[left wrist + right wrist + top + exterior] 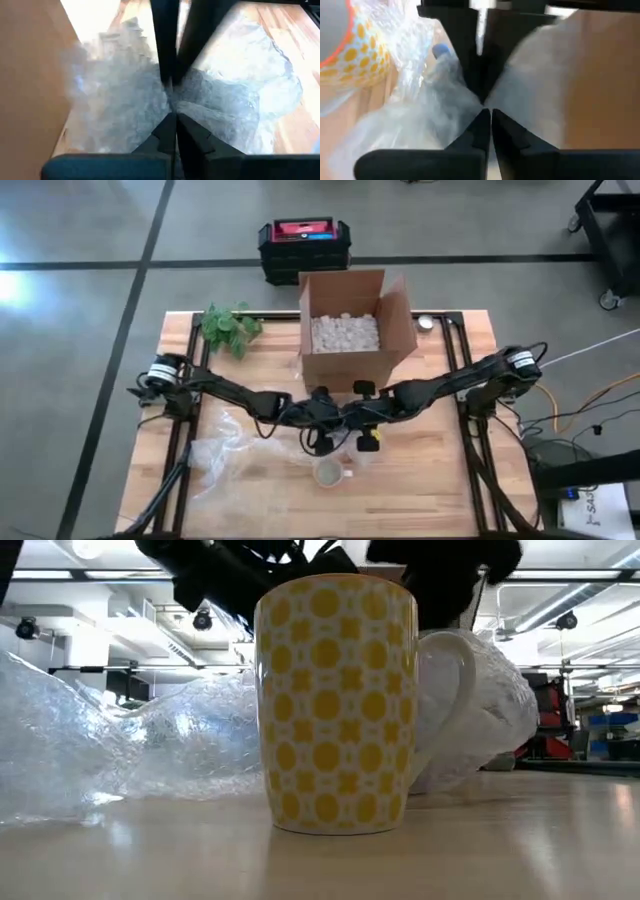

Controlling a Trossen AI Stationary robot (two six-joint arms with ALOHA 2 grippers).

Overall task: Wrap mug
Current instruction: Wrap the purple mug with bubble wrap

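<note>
Yellow-patterned mug (338, 705) is standing upright on the wooden counter (430, 470), near its front edge, with bubble wrap (110, 745) lying just behind it and spreading to the left. Both arms are meeting just behind the mug: the left tool (172, 95) and right tool (482, 97) are each pinching bubble wrap. Farther back, a cardboard box (352, 325) of packing peanuts (345, 332) is sitting open.

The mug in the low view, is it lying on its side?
No, the mug stands upright on the table, handle toward the bubble wrap.
</note>
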